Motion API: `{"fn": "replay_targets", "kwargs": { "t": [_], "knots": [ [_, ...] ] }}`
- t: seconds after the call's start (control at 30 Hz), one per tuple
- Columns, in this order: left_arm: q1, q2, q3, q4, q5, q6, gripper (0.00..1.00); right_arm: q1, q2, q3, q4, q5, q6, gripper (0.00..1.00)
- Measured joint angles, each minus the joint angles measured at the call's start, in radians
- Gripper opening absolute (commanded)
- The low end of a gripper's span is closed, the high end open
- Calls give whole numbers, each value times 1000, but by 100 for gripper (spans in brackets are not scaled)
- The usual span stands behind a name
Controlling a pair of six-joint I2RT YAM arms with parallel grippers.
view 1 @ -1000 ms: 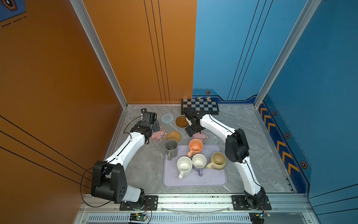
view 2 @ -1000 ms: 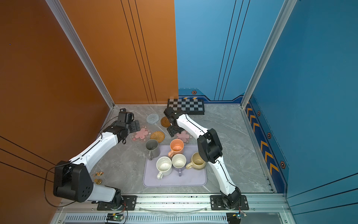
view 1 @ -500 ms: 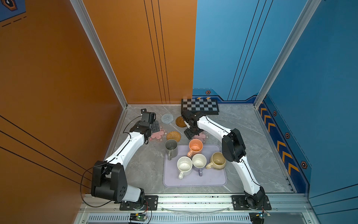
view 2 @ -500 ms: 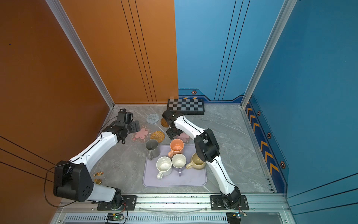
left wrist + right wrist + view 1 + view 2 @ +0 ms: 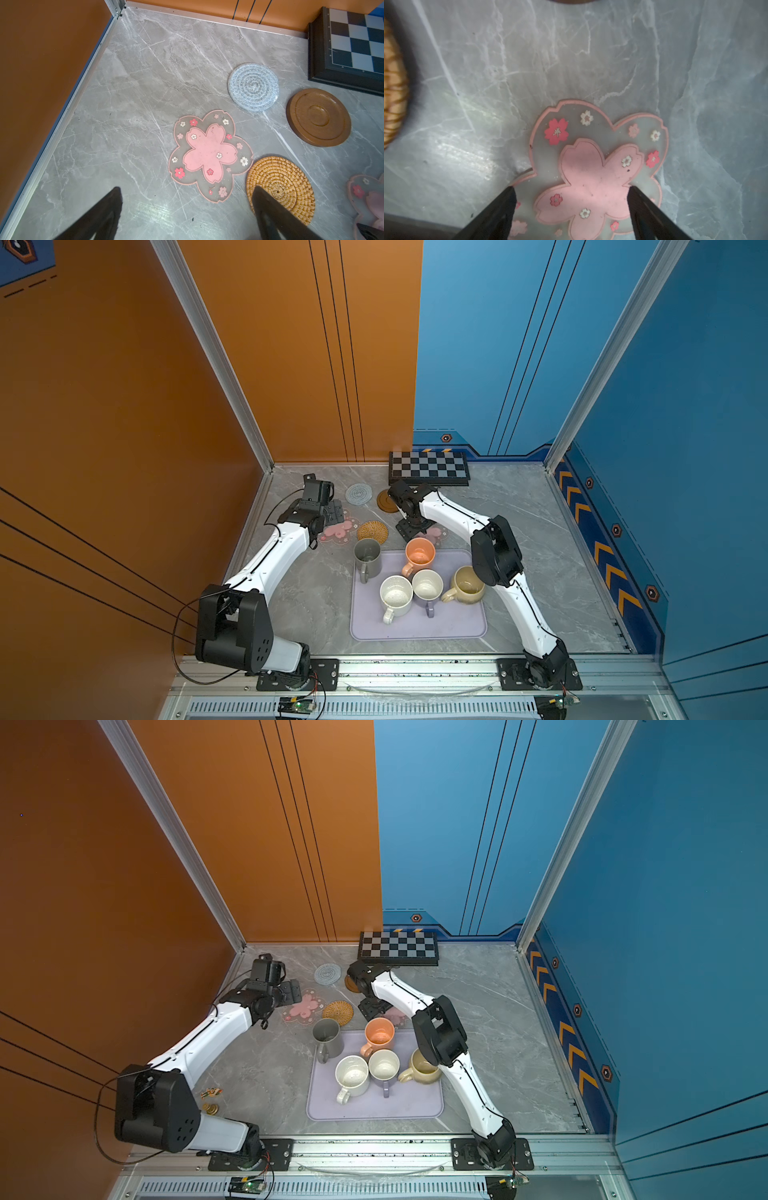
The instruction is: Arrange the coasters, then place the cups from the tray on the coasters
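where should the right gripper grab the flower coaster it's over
Probably one outer petal of the flower coaster, pinched from above: it lies flat and thin on the table, wider than the right gripper's open jaws, so only a petal edge should fit between them.

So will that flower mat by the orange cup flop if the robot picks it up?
Probably floppy: the flower mat looks thin and rubbery, lying dead flat on the table. Likely tricky to lift, as no edge stands up for the jaws. It seems light, so a push may slide it, unless the rubber clings.
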Motion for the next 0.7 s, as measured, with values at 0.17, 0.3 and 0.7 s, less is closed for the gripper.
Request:
{"fn": "replay_targets", "kwargs": {
  "t": [0.17,0.3,0.7],
  "knots": [
    [0,2,0,-7,4,0,98,2,0,0,0,7,3,84],
    [0,7,0,-21,5,0,98,6,1,0,1,11,3,83],
    [0,9,1,-30,7,-1,98,-3,-24,-55,42,1,23,80]
  ]
}}
